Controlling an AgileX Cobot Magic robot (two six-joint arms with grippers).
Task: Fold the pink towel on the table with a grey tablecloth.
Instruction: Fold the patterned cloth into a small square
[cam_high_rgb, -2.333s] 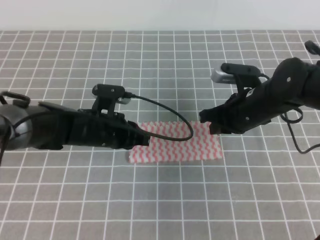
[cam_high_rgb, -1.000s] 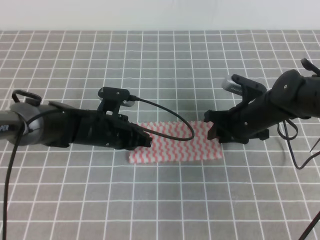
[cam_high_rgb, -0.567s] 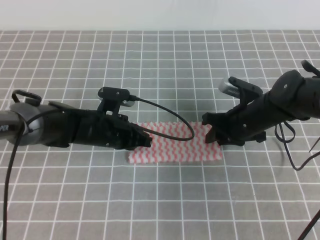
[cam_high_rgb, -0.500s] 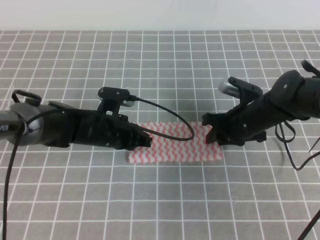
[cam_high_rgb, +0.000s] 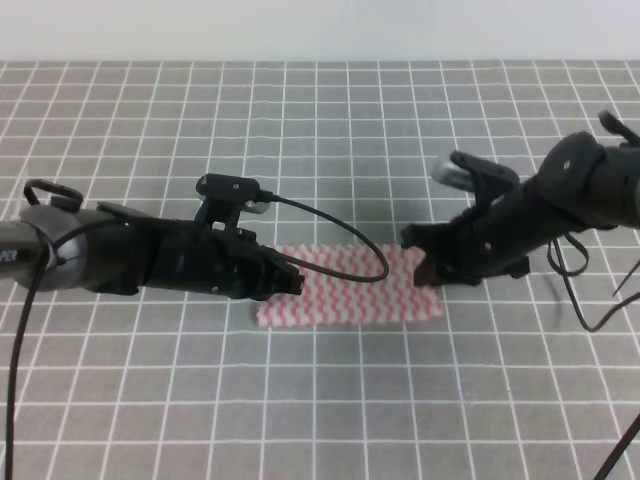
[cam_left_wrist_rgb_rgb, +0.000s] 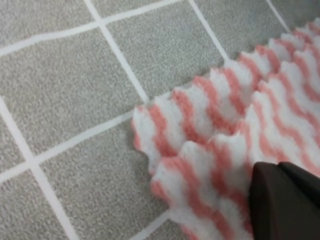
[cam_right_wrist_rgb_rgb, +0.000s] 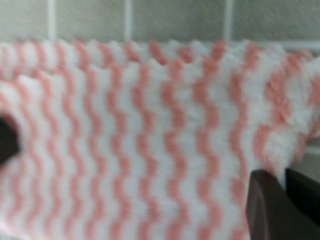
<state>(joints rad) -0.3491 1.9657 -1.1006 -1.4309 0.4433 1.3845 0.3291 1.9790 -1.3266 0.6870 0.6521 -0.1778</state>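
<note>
The pink towel (cam_high_rgb: 352, 290) lies folded in two layers, a strip a few cells wide, on the grey tablecloth (cam_high_rgb: 330, 130). My left gripper (cam_high_rgb: 297, 283) is shut and its tip rests on the towel's left end; in the left wrist view its dark fingertips (cam_left_wrist_rgb_rgb: 287, 200) sit on the striped top layer (cam_left_wrist_rgb_rgb: 220, 115). My right gripper (cam_high_rgb: 424, 268) is low at the towel's right end. In the right wrist view its fingertips (cam_right_wrist_rgb_rgb: 267, 202) are closed together at the puckered right edge of the towel (cam_right_wrist_rgb_rgb: 150, 140).
A black cable (cam_high_rgb: 345, 232) loops from the left wrist camera over the towel's upper edge. The right arm's cables (cam_high_rgb: 580, 300) hang at the far right. Grey gridded cloth (cam_high_rgb: 330, 400) stretches all around the towel.
My right gripper has dropped lower and edged left onto the towel's right edge. The left arm and the towel have hardly moved.
</note>
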